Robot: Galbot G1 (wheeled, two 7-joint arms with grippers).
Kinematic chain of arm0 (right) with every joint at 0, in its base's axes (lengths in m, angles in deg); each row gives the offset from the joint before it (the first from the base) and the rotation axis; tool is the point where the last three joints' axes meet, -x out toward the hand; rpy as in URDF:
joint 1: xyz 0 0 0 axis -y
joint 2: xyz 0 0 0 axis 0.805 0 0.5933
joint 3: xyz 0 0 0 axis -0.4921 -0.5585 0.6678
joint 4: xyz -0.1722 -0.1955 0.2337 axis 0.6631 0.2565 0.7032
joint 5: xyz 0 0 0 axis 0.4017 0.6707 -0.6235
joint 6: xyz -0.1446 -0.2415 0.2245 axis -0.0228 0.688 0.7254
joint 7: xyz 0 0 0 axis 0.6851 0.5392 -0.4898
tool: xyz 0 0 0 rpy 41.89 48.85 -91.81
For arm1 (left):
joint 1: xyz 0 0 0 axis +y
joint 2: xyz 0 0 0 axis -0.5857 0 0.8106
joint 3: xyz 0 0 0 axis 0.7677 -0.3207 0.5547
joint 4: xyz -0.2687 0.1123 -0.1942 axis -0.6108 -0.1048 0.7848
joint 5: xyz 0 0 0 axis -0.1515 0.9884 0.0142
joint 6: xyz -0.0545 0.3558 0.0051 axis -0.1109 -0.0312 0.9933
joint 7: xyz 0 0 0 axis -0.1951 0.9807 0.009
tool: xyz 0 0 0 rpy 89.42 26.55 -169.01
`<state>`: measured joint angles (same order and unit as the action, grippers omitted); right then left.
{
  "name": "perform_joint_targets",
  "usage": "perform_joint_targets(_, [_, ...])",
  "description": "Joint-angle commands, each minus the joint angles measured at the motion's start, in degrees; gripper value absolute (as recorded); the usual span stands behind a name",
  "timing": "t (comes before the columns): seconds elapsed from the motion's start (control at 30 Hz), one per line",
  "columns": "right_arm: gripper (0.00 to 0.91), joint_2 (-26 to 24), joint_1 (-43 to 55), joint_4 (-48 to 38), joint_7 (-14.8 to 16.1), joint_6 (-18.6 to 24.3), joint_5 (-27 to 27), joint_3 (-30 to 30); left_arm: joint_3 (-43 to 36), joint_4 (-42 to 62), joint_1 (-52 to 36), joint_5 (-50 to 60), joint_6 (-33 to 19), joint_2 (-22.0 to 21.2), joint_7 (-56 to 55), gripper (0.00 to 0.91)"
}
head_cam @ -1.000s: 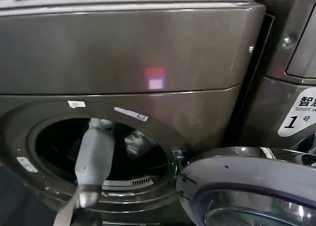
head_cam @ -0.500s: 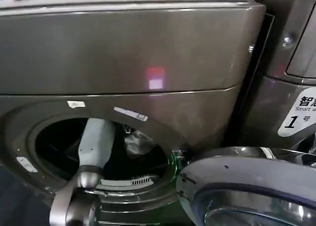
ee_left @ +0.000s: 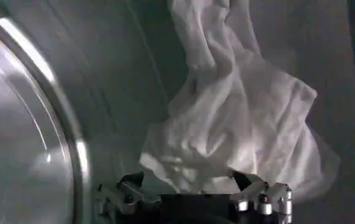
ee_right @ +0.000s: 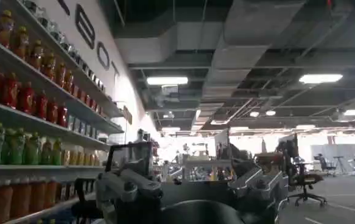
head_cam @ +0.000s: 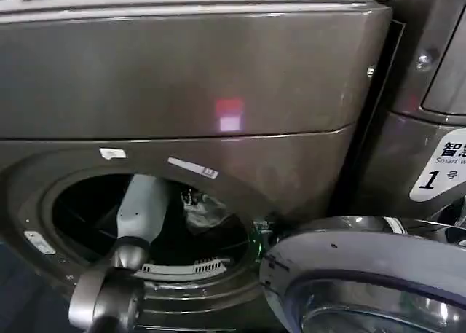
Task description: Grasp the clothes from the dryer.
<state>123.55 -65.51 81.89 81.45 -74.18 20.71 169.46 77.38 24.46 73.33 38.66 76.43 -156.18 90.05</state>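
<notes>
The dryer point(head_cam: 182, 78) is a bronze-grey front loader with a small red light, and its round porthole stands open. My left arm point(head_cam: 142, 209) reaches through the opening into the dark drum. The clothes point(head_cam: 204, 210) are a wrinkled pale bundle lying deep in the drum, to the right of that arm. In the left wrist view the clothes point(ee_left: 238, 122) rise just ahead of my left gripper point(ee_left: 186, 178). It is open, with the bundle's lower edge between its two fingers. My right gripper point(ee_right: 189, 173) is open and holds nothing, pointing out into a room.
The dryer's glass door point(head_cam: 364, 275) is swung open at the lower right, close to the porthole rim point(head_cam: 44, 238). A neighbouring machine panel with a white "1" sticker point(head_cam: 444, 169) stands to the right. Shelves of bottles point(ee_right: 25, 91) show in the right wrist view.
My left arm has pushed further into the drum, and its elbow has risen into view at the bottom. The clothes have barely shifted.
</notes>
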Motion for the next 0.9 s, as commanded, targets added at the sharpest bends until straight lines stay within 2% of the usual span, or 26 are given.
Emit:
perform_joint_targets(0.03, [0.907,0.3,0.2,0.2,0.0,0.1,0.2,-0.4,-0.3,5.6,0.7,-6.1,-1.5,-0.2,-1.5,0.907])
perform_joint_targets(0.2, [0.907,0.5,0.4,0.3,0.0,0.1,0.4,-0.6,-0.1,7.6,0.8,-7.5,-0.6,0.1,-1.1,0.907])
perform_joint_targets(0.27, [0.907,0.5,0.5,0.3,0.0,0.1,0.4,-0.7,-0.1,8.2,1.2,-7.4,1.8,0.3,-1.6,0.907])
perform_joint_targets(0.3, [0.907,0.5,0.6,0.3,0.0,0.1,0.4,-0.7,-0.1,8.3,1.4,-7.3,2.2,0.4,-2.5,0.842])
perform_joint_targets(0.33, [0.907,0.5,0.7,0.2,0.0,0.1,0.4,-0.7,0.0,8.4,1.7,-7.4,2.8,0.5,-3.5,0.068])
perform_joint_targets(0.37, [0.907,0.5,0.8,0.3,0.0,0.1,0.5,-0.8,0.0,8.4,1.7,-7.2,2.5,0.6,-3.2,0.000])
perform_joint_targets(0.43, [0.907,0.5,1.0,0.4,0.0,0.0,0.5,-0.9,0.5,8.1,1.9,-7.0,0.5,0.8,-1.6,0.000])
perform_joint_targets(0.53, [0.907,0.6,0.9,0.5,0.0,0.0,0.5,-1.0,0.3,6.6,2.3,-7.0,0.7,0.9,-1.8,0.000])
perform_joint_targets(0.77, [0.907,0.5,0.9,0.7,-0.2,-0.4,0.5,-1.0,-0.5,1.0,3.4,-7.7,3.4,1.7,-2.2,0.000])
perform_joint_targets(0.9, [0.907,0.8,0.9,0.7,-0.2,-0.6,0.3,-1.6,-0.6,0.7,3.2,-7.3,4.7,1.6,-9.0,0.000])
